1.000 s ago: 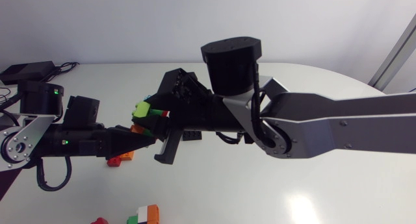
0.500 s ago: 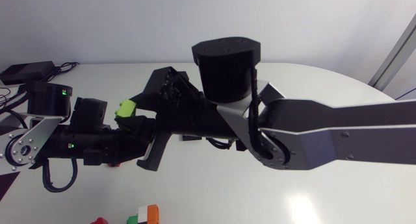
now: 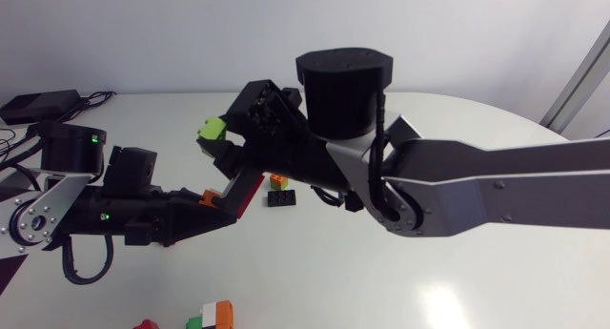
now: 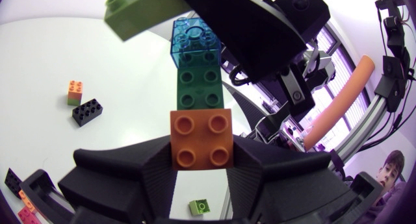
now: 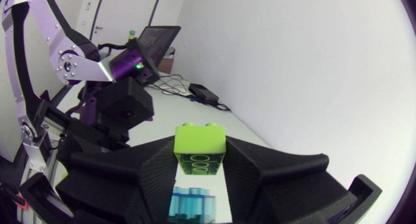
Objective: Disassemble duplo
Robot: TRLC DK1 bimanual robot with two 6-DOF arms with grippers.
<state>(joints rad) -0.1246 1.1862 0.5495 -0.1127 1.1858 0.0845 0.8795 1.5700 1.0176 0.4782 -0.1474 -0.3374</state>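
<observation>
My left gripper (image 4: pixel 201 160) is shut on the orange brick (image 4: pixel 201 139) at one end of a stack. It and a clear blue brick (image 4: pixel 194 45) sit on top of a long dark green brick. My right gripper (image 5: pixel 199 160) is shut on a lime green brick (image 5: pixel 199 146), held apart from the stack with the blue brick (image 5: pixel 192 204) just under it. In the head view the lime brick (image 3: pixel 212 130) shows at the right gripper (image 3: pixel 219 141), above and beyond the left gripper (image 3: pixel 215 199); the stack is mostly hidden there.
A small orange-and-green brick (image 3: pixel 279 181) and a black brick (image 3: pixel 281 197) lie on the table under my right arm. Near the front edge are a red brick (image 3: pixel 145 324) and a green, white and orange stack (image 3: pixel 215 316). Cables lie at the back left.
The lime brick has come off the stack: my right gripper carried it up and towards the back. My left gripper tightened on the orange brick and stayed low with the rest.
</observation>
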